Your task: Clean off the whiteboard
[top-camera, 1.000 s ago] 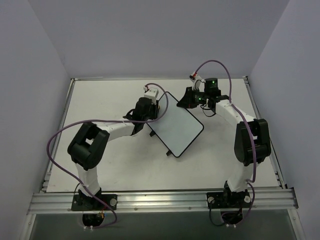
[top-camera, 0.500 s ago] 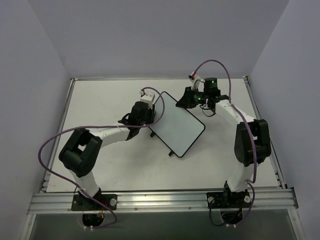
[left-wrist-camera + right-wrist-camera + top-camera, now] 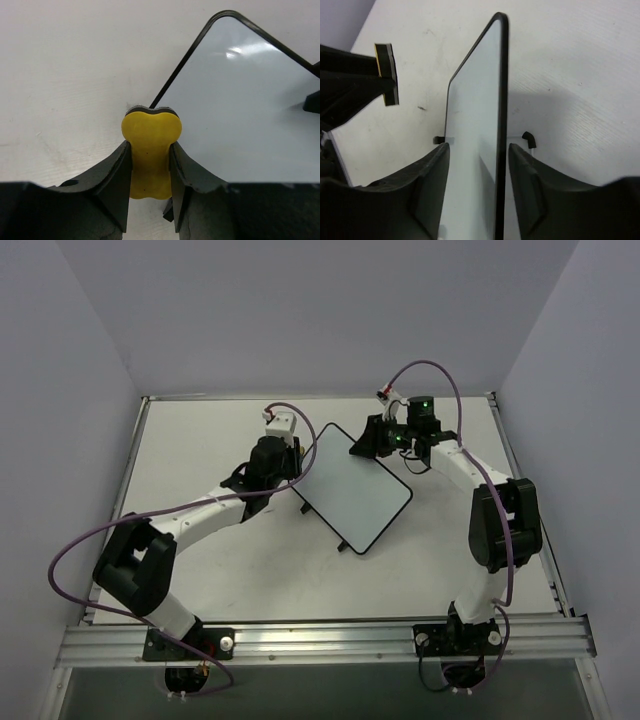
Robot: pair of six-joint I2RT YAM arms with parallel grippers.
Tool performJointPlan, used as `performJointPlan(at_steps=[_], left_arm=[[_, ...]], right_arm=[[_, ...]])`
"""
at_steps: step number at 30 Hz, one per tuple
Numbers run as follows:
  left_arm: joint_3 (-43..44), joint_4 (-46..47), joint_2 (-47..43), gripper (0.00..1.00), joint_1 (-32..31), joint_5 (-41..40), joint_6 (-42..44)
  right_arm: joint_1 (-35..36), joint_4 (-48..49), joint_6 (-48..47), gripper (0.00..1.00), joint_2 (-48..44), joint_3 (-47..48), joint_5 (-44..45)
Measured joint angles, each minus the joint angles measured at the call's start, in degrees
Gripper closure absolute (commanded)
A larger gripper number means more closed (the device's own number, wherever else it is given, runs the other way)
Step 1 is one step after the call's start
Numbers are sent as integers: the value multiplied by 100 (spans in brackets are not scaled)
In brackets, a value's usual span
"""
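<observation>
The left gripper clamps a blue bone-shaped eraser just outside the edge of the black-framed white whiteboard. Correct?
No: the bone-shaped eraser is yellow, not blue, as the left wrist view shows. The left gripper does clamp it just outside the edge of the black-framed white whiteboard.

Soft, even light; faint glare on the whiteboard (image 3: 250,110); weak, diffuse shadows.

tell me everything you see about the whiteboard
The whiteboard is a rectangular white panel in a thin black frame with rounded corners and two black feet along one long edge. Its glossy face looks blank. It sits diagonally on the table; the right hand straddles its far long edge, and the left hand holds a yellow eraser at its left edge.
</observation>
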Motion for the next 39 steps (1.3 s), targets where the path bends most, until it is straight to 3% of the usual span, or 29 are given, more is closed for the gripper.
performJointPlan(at_steps=[3,10,24,29,34,39], left_arm=[[42,-275,-11,98,74,-162,-133],[199,-647,-155,98,201,-402,-317],[713,-1429,-404,94,837,-525,-876],[901,-1657,-350,91,1493,-164,-1340],[2249,-2492,675,90,2575,9,-1690],[3560,-3270,1849,85,3182,-22,-1860]], right_arm=[[31,-13,4,36,0,-59,20],[90,-42,2,25,-7,-76,33],[-289,-31,605,18,-216,-57,339],[-520,-33,909,18,-306,234,455],[-651,-247,1047,18,-509,507,905],[-695,-575,1043,17,-745,595,1504]])
